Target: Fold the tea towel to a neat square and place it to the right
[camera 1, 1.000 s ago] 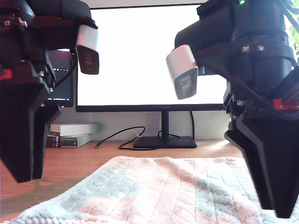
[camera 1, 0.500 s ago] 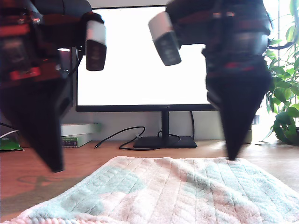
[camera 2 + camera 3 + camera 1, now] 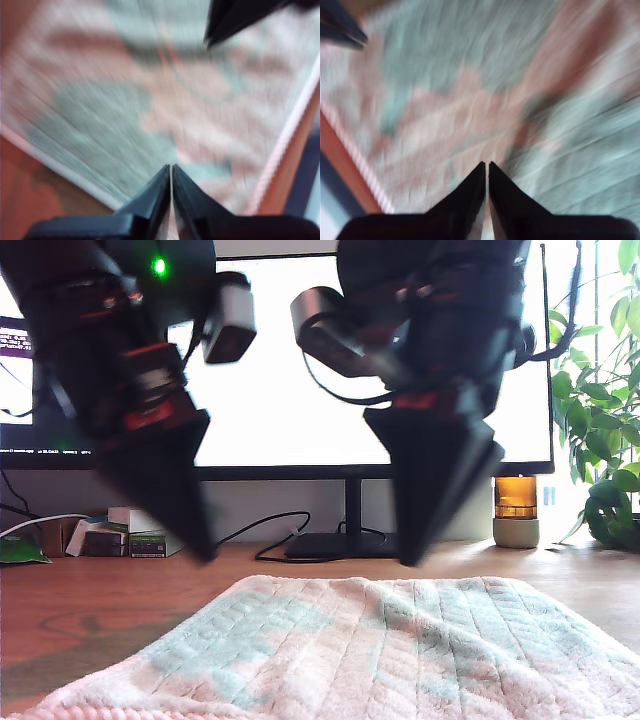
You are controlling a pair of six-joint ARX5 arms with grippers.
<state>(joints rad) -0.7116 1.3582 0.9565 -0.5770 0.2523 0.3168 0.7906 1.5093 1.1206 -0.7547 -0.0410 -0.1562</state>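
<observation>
The tea towel [image 3: 380, 650], fluffy pale pink with mint patches, lies spread flat on the wooden desk in the foreground of the exterior view. It fills both blurred wrist views [image 3: 100, 115] [image 3: 445, 75]. My first gripper [image 3: 171, 167] is shut and empty. It hangs tip-down over the desk at the towel's far corner on the exterior view's left. My second gripper [image 3: 486, 164] is also shut and empty, and hangs tip-down over the towel's far edge, right of centre in the exterior view.
Behind the arms stands a bright monitor [image 3: 300, 390] on a stand [image 3: 340, 543], with a loose cable [image 3: 255, 530]. Small boxes [image 3: 130, 537] sit at the exterior view's left. An amber lamp [image 3: 516, 510] and a plant [image 3: 605, 440] are at its right. Bare desk [image 3: 90, 610] flanks the towel.
Both arms have swung away from the camera and inward. Their tips went from the frame's sides near the towel's front to its far edge. The towel has not moved.
</observation>
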